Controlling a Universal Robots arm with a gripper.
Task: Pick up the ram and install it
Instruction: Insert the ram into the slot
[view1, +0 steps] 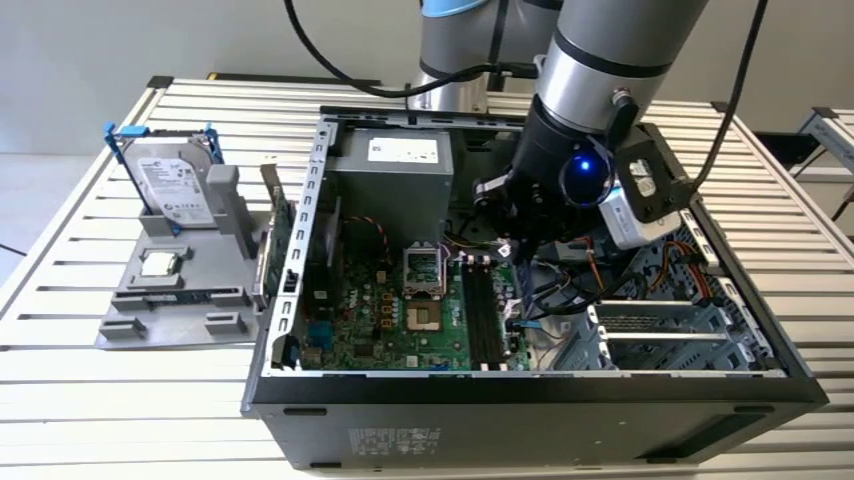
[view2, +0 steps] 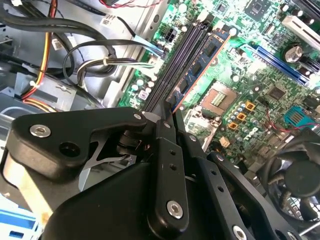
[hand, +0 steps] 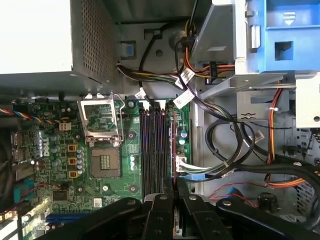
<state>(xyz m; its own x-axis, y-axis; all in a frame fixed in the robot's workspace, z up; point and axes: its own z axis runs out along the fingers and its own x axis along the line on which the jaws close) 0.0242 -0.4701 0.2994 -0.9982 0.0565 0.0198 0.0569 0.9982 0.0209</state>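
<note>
Green-blue and edged in orange, the ram is seen held above the motherboard in the second wrist view, its near end clamped between the black fingers of the pincer. In the first wrist view the pincer is closed on a thin edge at the 6 o'clock end of the dark slots, with the socket at their 9 o'clock. In the exterior view the arm is lowered into the open case on the slatted counter, and a hard drive is held in a grey stand at the case's 9 o'clock.
</note>
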